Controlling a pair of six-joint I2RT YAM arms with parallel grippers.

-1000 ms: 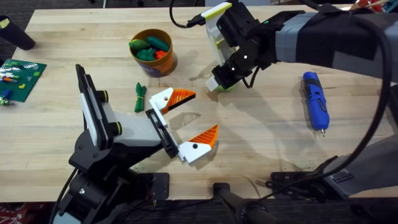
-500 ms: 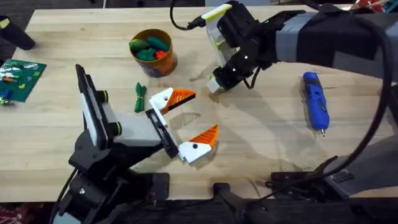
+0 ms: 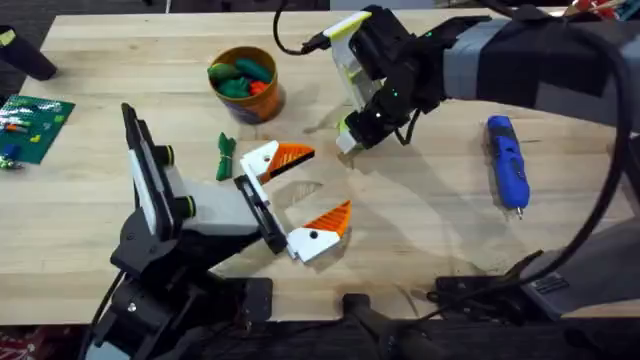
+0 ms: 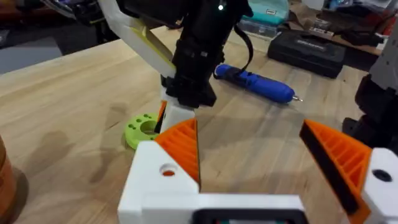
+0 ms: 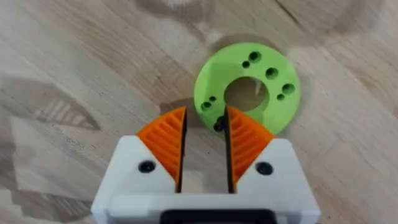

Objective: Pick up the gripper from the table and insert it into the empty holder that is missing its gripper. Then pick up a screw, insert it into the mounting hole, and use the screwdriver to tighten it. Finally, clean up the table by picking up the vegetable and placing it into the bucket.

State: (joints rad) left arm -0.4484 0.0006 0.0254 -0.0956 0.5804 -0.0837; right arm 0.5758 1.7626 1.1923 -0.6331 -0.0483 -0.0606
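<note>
My right gripper hovers low over a lime-green disc that has a centre hole and several small holes. Its orange pads are nearly together, with nothing between them. In the overhead view the right gripper is at mid-table. My left gripper stands open close to it, and from the left wrist the disc lies just beyond the left fingers. The blue screwdriver lies at the right on the table. The dark-green vegetable lies below the orange bucket.
The bucket holds plump green and orange toy vegetables. A green brick plate sits at the table's left edge. A black case lies beyond the screwdriver. Bare wood lies between the disc and the screwdriver.
My right gripper has shifted slightly and now covers the green disc in the overhead view. The left arm has barely moved and stays open.
</note>
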